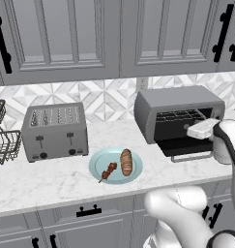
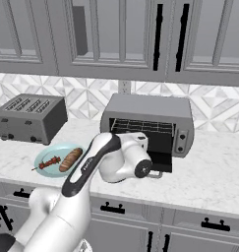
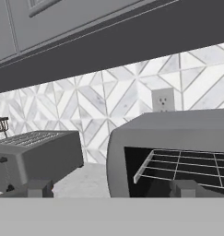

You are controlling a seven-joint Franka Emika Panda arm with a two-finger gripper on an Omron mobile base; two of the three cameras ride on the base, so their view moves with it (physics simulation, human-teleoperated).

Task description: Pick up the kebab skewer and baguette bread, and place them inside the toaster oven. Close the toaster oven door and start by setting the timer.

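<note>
Gripper (image 3: 109, 188) hangs empty, fingers apart, facing the open toaster oven (image 3: 178, 152); kebab skewer (image 1: 108, 171) and baguette bread (image 1: 126, 162) lie plated, well left of it.

Tabletop (image 1: 51, 181): toaster (image 1: 54, 131) left, oven (image 1: 179, 116) right, door (image 1: 186, 147) down. Plate (image 1: 97, 170) between, in front; skewer (image 1: 109, 171) left of baguette (image 1: 126, 162) on it.

White arm bent forward, hand (image 3: 111, 188) level, fingers apparently spread apart, holding nothing
</note>
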